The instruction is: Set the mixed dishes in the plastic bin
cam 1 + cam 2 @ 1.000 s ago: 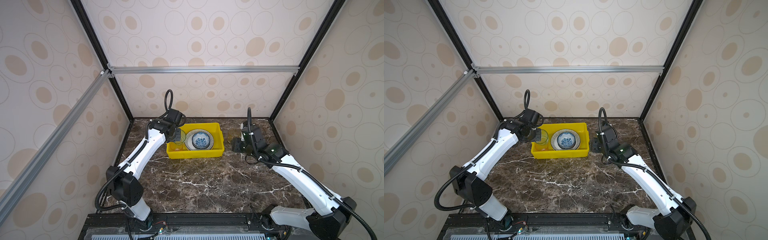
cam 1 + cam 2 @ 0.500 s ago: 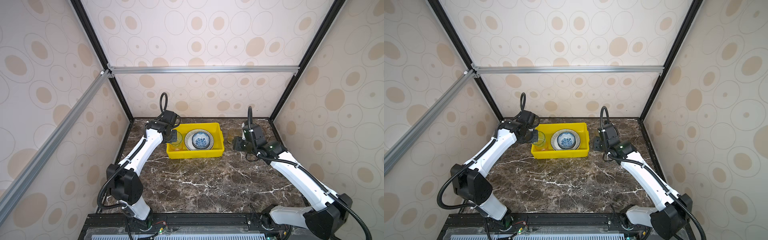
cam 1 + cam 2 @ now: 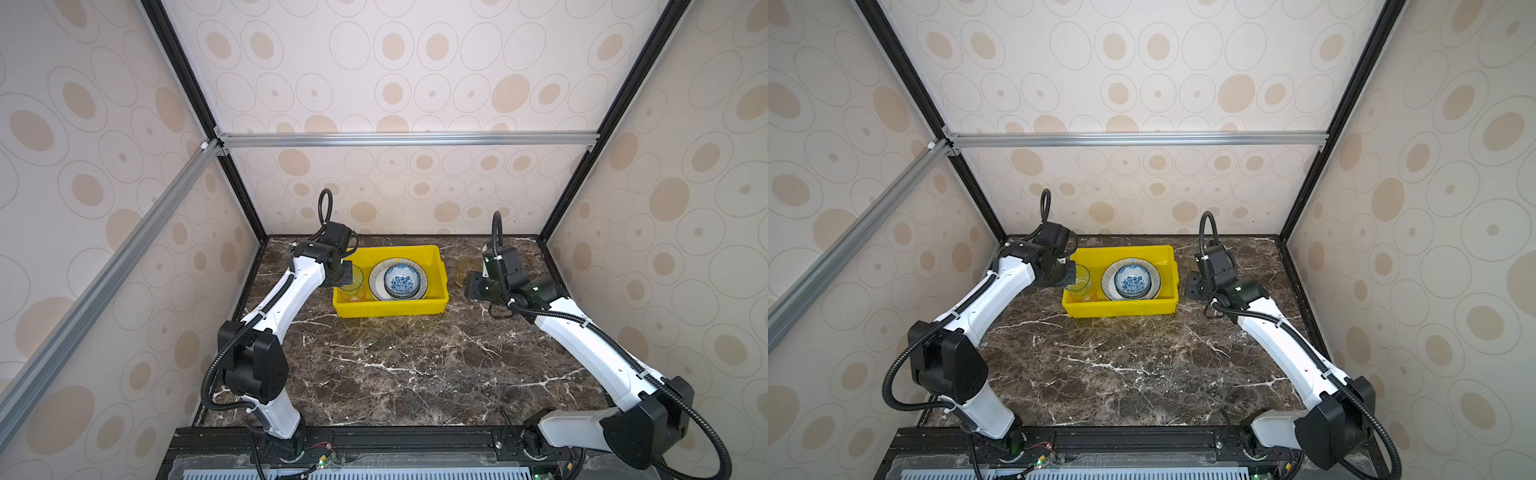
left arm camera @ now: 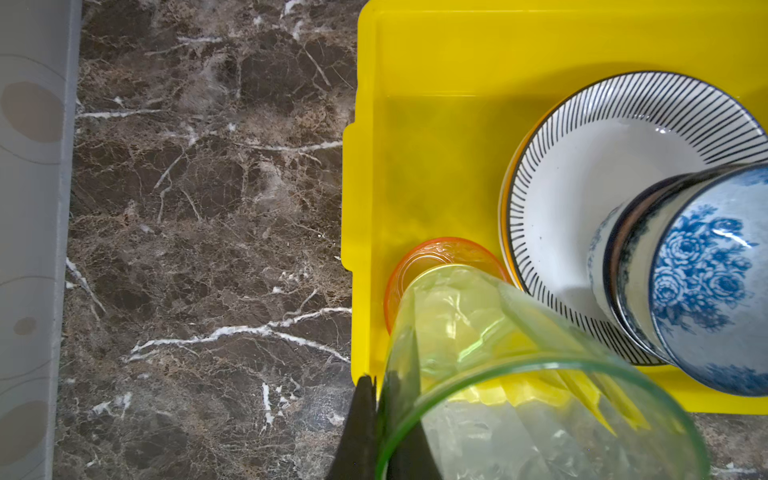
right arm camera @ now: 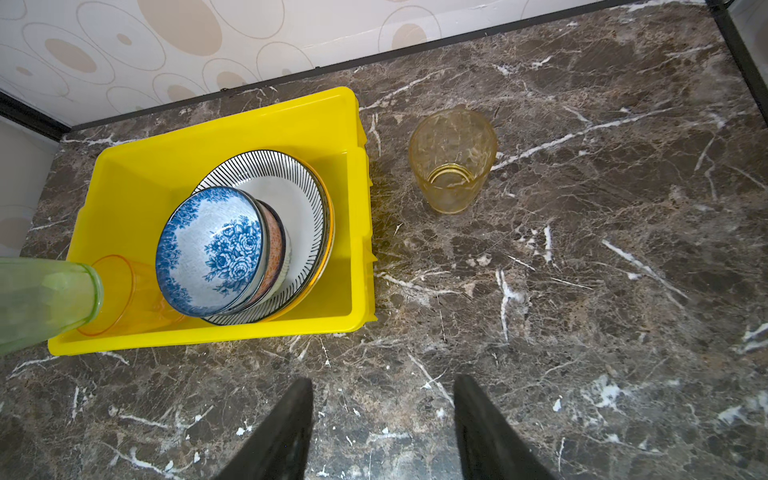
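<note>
A: What sits in the yellow bin (image 3: 390, 309)?
B: 1 striped plate (image 3: 376, 276), the blue-floral bowl (image 3: 401, 281) on it, and an orange cup (image 4: 440, 253) beside them.
A: What's left?
B: 2 cups. The left gripper (image 4: 384, 374) pinches the green cup (image 4: 498, 353) above the orange one. The amber cup (image 5: 453, 162) stands outside, beside the bin, and the right gripper (image 5: 382, 380) is spread and empty.

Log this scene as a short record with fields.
left gripper: shut on green cup rim, over the orange cup
right gripper: open, empty, near amber cup
in yellow bin: striped plate, blue floral bowl atop second bowl, orange cup
outside bin: amber cup, upright on table
</note>
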